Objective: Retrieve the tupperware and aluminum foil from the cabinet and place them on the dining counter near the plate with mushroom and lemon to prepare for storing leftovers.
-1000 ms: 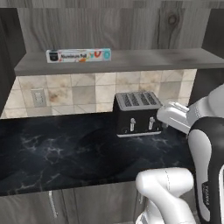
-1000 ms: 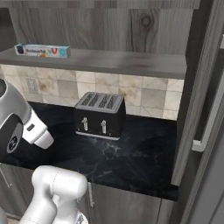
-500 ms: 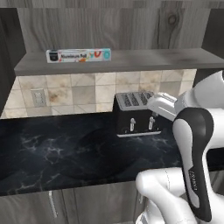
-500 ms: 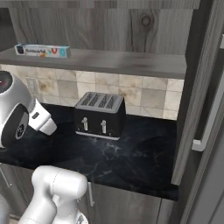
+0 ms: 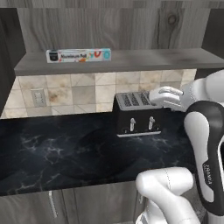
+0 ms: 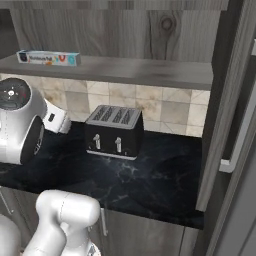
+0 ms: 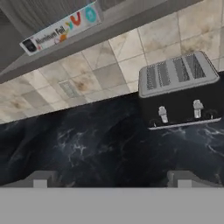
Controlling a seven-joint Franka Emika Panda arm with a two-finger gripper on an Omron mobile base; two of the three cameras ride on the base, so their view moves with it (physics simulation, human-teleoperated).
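Two light grey fingertips (image 7: 41, 180) of the pincer (image 7: 111, 179) are standing wide apart, holding nothing, over the black counter (image 5: 65, 148). Beyond, a black toaster (image 5: 138, 114) is sitting by the tiles. Farthest, the aluminum foil (image 5: 78, 55) is lying on the cabinet (image 6: 150, 30) shelf (image 5: 144, 59).

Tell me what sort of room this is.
Most likely a kitchen: a black toaster stands on a black marble-veined counter backed by beige tiles, with an aluminum foil carton on the shelf above.
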